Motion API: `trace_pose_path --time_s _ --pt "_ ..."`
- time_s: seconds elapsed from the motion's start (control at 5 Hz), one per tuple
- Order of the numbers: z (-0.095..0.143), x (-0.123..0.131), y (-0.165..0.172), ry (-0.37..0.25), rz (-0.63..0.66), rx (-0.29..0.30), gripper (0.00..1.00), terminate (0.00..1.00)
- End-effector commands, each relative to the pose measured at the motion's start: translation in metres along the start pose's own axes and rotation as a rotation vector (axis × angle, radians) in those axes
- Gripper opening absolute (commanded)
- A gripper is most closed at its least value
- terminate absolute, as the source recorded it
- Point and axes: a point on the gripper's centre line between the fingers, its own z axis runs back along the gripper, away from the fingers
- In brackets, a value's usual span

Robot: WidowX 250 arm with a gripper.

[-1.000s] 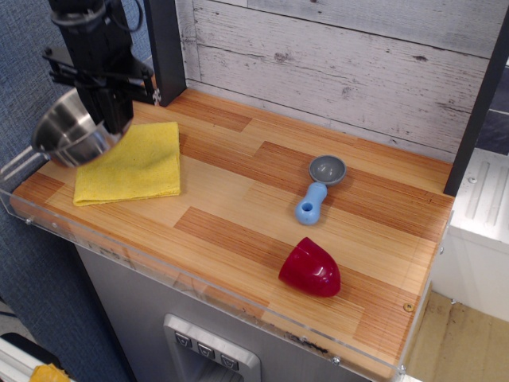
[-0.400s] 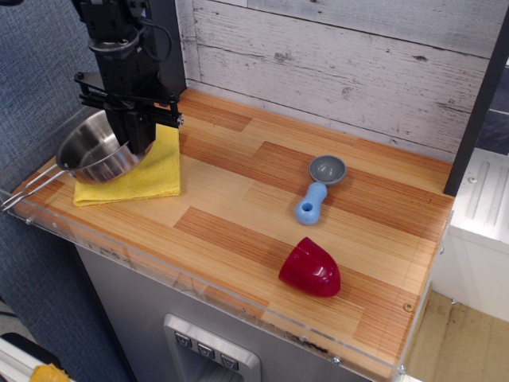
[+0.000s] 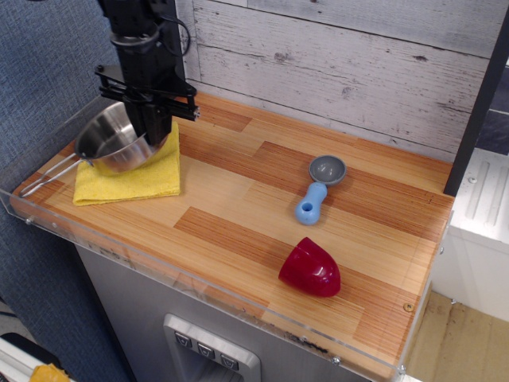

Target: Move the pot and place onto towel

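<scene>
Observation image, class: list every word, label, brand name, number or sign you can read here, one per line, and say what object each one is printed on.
None: no readable text shows anywhere.
The pot, the towel, the blue scoop and the red cup carry no visible lettering.
The three buttons on the grey panel below the counter may bear marks, but they are too small to read.

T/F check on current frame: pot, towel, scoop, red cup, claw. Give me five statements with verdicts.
1. The pot is over the yellow towel. True.
2. The claw is at the pot's rim. True.
3. The red cup stands upright. False: it lies on its side.
4. The blue-handled scoop lies on the towel. False: it is on bare wood, well to the right.
5. The pot's handle points toward the wall. False: it points to the table's left front edge.
</scene>
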Motion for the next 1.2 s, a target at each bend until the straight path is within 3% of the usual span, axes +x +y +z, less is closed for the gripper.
trace_pose_path --time_s 0.0,0.2,0.4,0.8,1.0 --pt "-0.002 0.013 -0.017 -0.052 0.001 -0.059 0.0 0.0" --pt "-0.011 0.007 -0.03 -0.025 0.002 -0.086 0.0 0.0" --pt "-0.011 -0.003 -0.036 -0.05 0.052 -0.117 1.0 0.0" --pt "0.011 -0.004 -0.04 -0.074 0.026 -0.153 1.0 0.0" --pt "0.051 -0.001 -0.038 -0.113 0.043 -0.12 1.0 0.0"
